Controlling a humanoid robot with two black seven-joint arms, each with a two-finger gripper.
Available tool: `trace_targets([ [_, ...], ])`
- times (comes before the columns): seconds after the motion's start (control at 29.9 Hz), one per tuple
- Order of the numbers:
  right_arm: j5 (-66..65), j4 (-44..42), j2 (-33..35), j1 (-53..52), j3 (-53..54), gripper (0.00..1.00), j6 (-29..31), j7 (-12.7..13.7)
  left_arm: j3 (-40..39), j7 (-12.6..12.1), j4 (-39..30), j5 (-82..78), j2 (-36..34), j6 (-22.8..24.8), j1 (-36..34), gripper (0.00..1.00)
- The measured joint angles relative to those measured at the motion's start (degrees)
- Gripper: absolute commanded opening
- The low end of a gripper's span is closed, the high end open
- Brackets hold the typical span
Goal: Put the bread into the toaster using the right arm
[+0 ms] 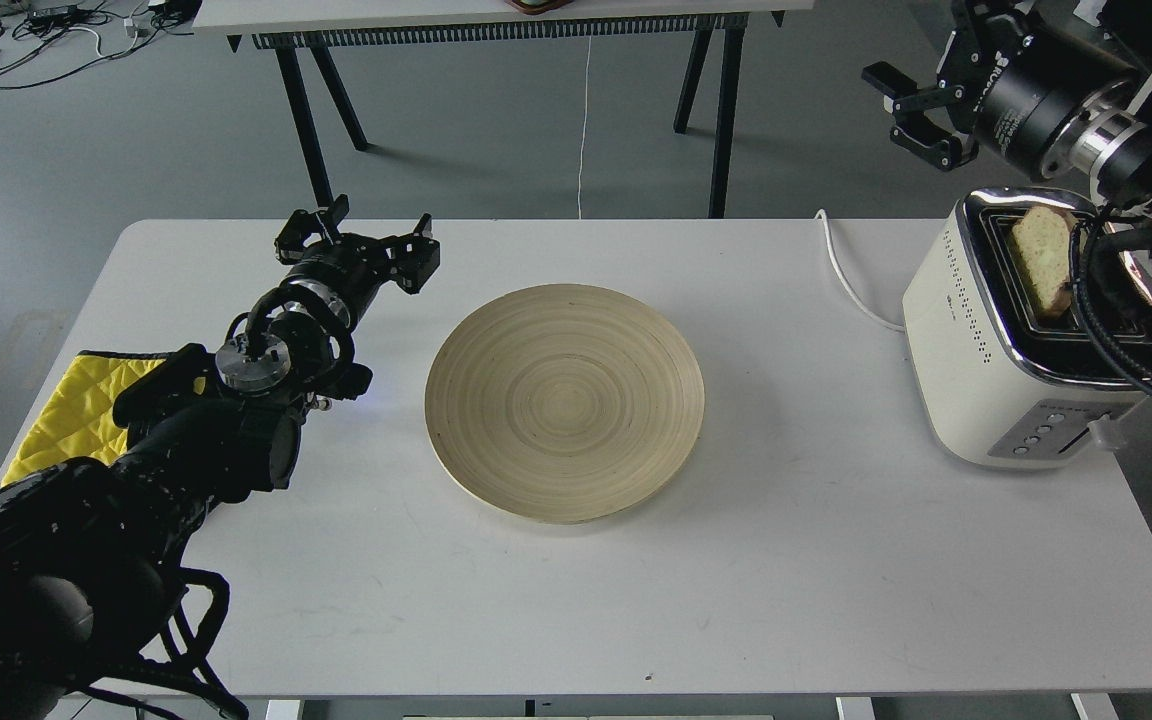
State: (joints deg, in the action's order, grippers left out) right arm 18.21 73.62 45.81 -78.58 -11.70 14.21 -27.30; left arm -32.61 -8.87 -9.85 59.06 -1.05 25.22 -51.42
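Observation:
The bread stands on edge in the toaster's left slot, its rounded top sticking out. The cream-white toaster sits at the table's right end. My right gripper is open and empty, raised above and to the left of the toaster, clear of the bread. The right arm's black cables loop over the toaster's top and hide part of the slots. My left gripper is open and empty, low over the table's left part.
A round bamboo plate lies mid-table with nothing on it. A yellow cloth lies at the left edge under my left arm. The toaster's white cord runs off the back. A black-legged table stands behind.

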Motion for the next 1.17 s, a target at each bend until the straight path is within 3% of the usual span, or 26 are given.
trace_targets([
  [0.1, 5.5, -6.1, -3.9, 4.6, 0.0, 0.98, 9.6, -0.6, 0.0, 0.0, 0.0, 0.0, 0.0, 0.0, 0.0, 1.0],
  [0.2, 7.9, -9.9, -6.6, 7.3, -0.1, 0.98, 13.2, -0.7, 0.0, 0.0, 0.0, 0.0, 0.0, 0.0, 0.0, 1.0],
  [0.77, 8.0, -21.9, -19.2, 15.6, -0.8, 0.98, 13.8, -0.7, 0.0, 0.0, 0.0, 0.0, 0.0, 0.0, 0.0, 1.0],
  [1.17, 8.1, -23.8, -21.4, 17.7, -0.4, 0.98, 13.8, -0.7, 0.0, 0.0, 0.0, 0.0, 0.0, 0.0, 0.0, 1.0],
])
